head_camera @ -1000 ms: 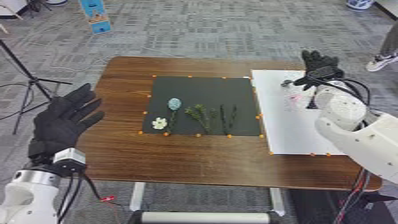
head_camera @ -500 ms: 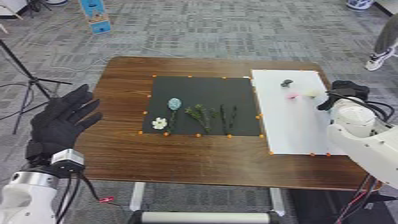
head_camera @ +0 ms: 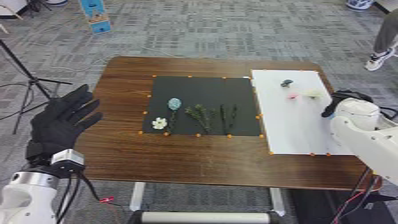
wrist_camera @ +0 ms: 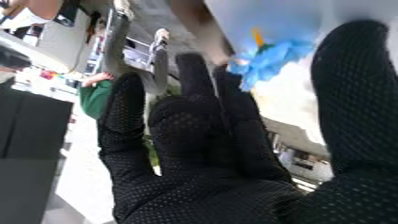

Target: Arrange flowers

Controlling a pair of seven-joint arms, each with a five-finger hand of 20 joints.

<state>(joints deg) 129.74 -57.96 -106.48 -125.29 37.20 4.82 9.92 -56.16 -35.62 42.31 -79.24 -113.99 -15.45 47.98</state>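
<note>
Can see the left hand (head_camera: 60, 117) beside the table's left edge, with straight fingers and thumb spread apart. Can see the right hand (head_camera: 338, 101) by the right edge of the white sheet (head_camera: 298, 135), with extended fingers close together and the thumb well apart from them. In the right wrist view, can make out a blue flower (wrist_camera: 269, 61) by the fingertips, toward the thumb; cannot tell about contact with the glove. On the white sheet, near its far edge, can find a dark flower (head_camera: 286, 83); nearer than that, a pink flower (head_camera: 292, 96), and just beside the pink one, toward the sheet's right edge, a pale yellow flower (head_camera: 312, 93). On the black mat (head_camera: 191, 85), see a pale blue-green bloom (head_camera: 174, 104) toward the left edge, and nearer the near-left corner a white flower (head_camera: 159, 123). Toward the middle of the mat's near edge, see green sprigs (head_camera: 201, 117), then two thin dark stems (head_camera: 223, 119) side by side toward the right edge. Around both, along the brown table (head_camera: 178, 160), note small orange markers (head_camera: 198, 135).
</note>
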